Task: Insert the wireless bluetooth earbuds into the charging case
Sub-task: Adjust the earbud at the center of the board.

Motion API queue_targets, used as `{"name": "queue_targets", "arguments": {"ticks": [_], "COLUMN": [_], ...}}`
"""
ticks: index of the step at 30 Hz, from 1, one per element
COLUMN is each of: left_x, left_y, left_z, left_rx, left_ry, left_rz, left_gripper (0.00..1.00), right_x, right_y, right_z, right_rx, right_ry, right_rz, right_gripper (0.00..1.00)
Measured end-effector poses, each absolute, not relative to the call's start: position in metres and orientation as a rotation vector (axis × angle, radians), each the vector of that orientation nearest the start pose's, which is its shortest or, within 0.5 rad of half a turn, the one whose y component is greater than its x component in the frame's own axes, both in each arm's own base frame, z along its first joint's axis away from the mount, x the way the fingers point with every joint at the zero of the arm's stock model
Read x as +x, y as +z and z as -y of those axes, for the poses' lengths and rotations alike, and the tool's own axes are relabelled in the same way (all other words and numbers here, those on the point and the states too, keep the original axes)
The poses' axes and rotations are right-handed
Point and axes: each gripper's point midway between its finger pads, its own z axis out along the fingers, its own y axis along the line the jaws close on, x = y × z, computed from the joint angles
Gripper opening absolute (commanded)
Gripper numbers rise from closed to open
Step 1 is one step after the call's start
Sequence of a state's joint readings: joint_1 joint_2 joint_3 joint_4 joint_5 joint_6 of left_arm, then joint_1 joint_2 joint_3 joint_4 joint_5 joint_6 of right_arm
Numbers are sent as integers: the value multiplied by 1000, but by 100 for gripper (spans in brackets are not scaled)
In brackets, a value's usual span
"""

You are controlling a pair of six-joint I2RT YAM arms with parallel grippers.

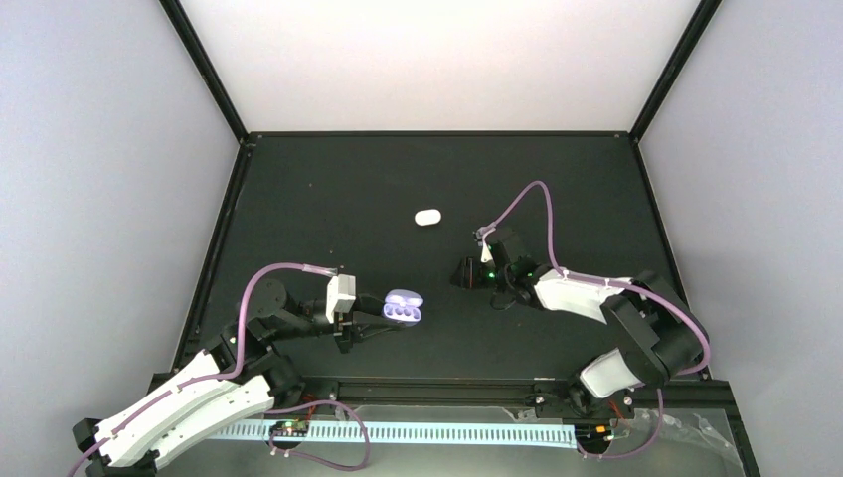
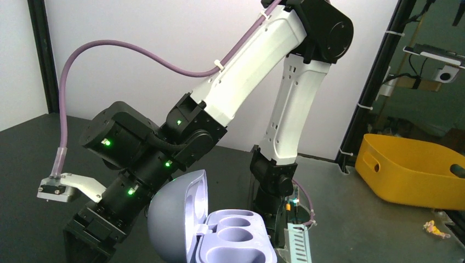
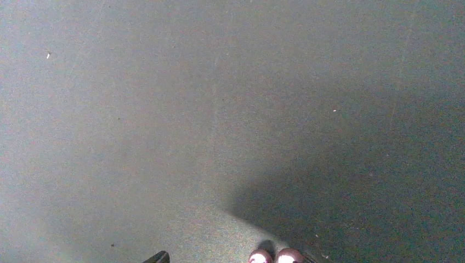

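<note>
The left gripper is clamped on the purple charging case, which sits at about 7 o'clock from the middle of the black table. The case's lid stands raised and tilted back on its hinge. In the left wrist view its moulded wells lie bare.

The right gripper hangs low over the table just at 4 o'clock from the middle, at 2 o'clock from the purple case and well apart from it. Its jaws stand open: from above it is only a dark block, but its own camera catches two dark fingertips wide apart at the bottom edge.

At 6 o'clock in that same view, two tiny rounded things, pale with a purplish rim, lie touching on the mat. These are probably two of the earbuds, though the frame cuts them off. From above they are hidden.

A closed white case lies at 12 o'clock from the table's middle, at 11 o'clock from the right gripper. A yellow bin stands off the table.
</note>
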State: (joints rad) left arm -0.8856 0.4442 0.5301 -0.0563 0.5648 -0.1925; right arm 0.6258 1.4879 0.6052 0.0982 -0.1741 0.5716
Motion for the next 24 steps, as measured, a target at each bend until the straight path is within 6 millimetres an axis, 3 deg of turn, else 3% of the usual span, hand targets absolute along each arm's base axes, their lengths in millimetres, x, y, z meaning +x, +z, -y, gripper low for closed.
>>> {"name": "queue_targets", "arguments": {"ticks": [11,20,24], "left_x": [81,81,81], "left_y": [314,314,314], "left_z": [244,244,244], "left_rx": [1007,1007,1007], "left_ry": [-1263,-1263,-1263], "left_rz": [-1363,-1363,-1364], "left_gripper": [2,2,2], "right_x": [283,281,280], "right_y": [50,63,71], "right_z": [-232,-211,-213], "right_rx": [-158,-99,-1], "right_ry": [684,559,545], "right_rz": [-2494,-2508,-2519], "right_gripper": [61,48,45]}}
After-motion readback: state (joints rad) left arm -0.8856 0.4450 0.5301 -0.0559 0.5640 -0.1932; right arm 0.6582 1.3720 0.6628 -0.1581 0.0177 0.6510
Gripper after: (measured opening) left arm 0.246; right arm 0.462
